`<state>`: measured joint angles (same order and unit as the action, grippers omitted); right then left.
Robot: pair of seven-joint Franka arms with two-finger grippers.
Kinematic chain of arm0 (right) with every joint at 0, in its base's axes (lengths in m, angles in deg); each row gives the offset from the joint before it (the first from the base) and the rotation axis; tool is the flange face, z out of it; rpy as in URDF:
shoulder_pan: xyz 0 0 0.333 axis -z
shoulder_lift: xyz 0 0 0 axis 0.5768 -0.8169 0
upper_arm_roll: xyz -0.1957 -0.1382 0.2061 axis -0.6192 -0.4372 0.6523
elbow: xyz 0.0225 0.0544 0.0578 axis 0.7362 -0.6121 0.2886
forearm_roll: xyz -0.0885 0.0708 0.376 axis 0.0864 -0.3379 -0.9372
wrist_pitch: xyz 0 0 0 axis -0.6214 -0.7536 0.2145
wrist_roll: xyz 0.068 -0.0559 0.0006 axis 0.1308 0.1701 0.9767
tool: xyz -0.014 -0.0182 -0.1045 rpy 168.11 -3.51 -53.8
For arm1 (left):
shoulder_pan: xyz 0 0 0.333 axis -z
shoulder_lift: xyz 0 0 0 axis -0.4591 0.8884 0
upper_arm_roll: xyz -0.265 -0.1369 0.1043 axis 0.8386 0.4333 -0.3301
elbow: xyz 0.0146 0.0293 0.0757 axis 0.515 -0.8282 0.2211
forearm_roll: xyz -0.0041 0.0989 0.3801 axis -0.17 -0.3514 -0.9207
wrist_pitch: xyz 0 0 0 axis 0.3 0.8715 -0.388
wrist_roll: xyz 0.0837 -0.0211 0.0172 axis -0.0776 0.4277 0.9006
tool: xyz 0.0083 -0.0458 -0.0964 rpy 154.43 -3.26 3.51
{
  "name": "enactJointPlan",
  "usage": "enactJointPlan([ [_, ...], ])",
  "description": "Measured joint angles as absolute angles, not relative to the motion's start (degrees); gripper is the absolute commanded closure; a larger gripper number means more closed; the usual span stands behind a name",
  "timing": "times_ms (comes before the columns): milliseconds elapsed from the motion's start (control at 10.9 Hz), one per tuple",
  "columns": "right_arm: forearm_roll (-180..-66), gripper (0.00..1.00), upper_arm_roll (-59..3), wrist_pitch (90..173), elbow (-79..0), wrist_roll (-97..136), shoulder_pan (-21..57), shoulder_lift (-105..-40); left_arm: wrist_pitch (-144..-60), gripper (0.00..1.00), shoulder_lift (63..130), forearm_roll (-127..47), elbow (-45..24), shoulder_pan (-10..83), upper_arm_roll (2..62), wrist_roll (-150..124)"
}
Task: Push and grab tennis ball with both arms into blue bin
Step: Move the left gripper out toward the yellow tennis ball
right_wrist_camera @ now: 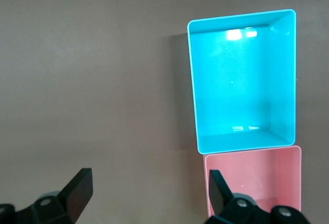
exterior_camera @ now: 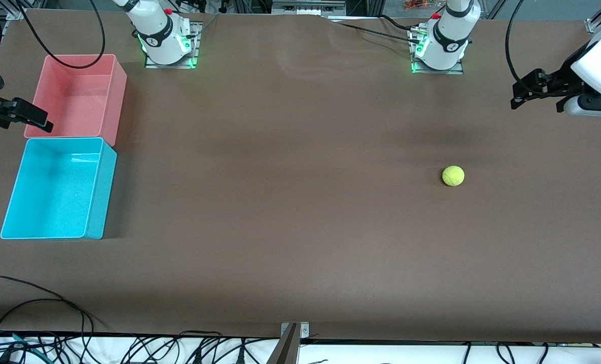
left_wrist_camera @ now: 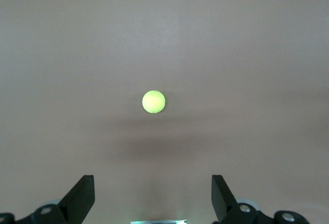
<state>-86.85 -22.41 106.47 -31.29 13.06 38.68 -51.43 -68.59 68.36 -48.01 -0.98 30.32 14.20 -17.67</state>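
Observation:
The tennis ball (exterior_camera: pixel 453 176) is a small yellow-green ball lying alone on the brown table toward the left arm's end; it also shows in the left wrist view as the tennis ball (left_wrist_camera: pixel 153 101). My left gripper (exterior_camera: pixel 535 101) hangs in the air over that end of the table, apart from the ball. Its jaws stand wide, so the left gripper (left_wrist_camera: pixel 152 193) is open and holds nothing. The blue bin (exterior_camera: pixel 52 192) stands empty at the right arm's end. My right gripper (exterior_camera: pixel 25 119) hovers open beside the bins, and in its wrist view the right gripper (right_wrist_camera: pixel 149 190) looks down beside the blue bin (right_wrist_camera: pixel 241 80).
A pink bin (exterior_camera: pixel 78 96) of the same size, also seen as the pink bin (right_wrist_camera: pixel 257 178), touches the blue bin on the side farther from the front camera. Black cables (exterior_camera: pixel 52 344) and a metal bracket (exterior_camera: pixel 291 338) run along the table's front edge.

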Motion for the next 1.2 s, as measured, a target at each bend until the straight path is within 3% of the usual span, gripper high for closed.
enactJointPlan([
  [184,-86.8,0.00,-22.4,106.4,-31.3,13.1,38.7,-51.4,-68.7,0.00,68.7,-48.0,-1.1,26.6,17.4,-17.7],
  [1197,-86.8,0.00,-22.4,106.3,-31.3,13.1,38.7,-51.9,-76.6,0.00,69.5,-50.8,-11.5,24.9,17.7,-17.7],
])
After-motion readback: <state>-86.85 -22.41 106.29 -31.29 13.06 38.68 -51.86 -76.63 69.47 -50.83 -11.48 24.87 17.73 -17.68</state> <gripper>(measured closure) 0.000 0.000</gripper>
